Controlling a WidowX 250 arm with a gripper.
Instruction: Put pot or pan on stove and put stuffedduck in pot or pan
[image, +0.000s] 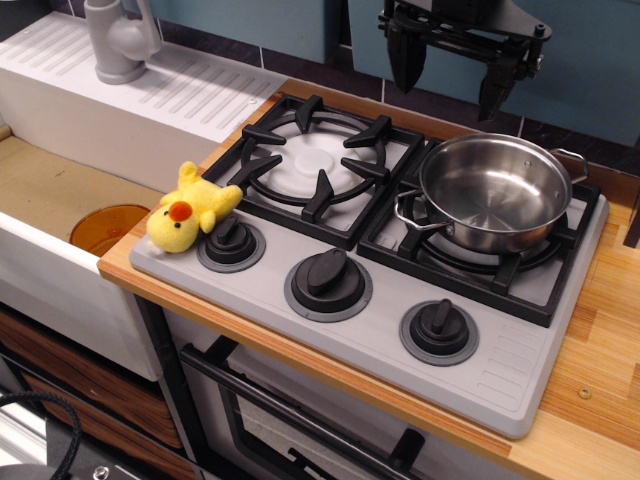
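The shiny steel pot with two loop handles sits on the right burner grate of the grey stove. The pot is empty. The yellow plush duck with its orange-red beak lies on the stove's front left corner, touching the left black knob. My gripper hangs above the back of the stove, above and behind the pot, with its two black fingers spread apart and nothing between them.
The left burner grate is bare. A round orange bowl lies in the sink at the left, with a grey tap and white drainboard behind. A wooden counter runs along the right. An oven door is below.
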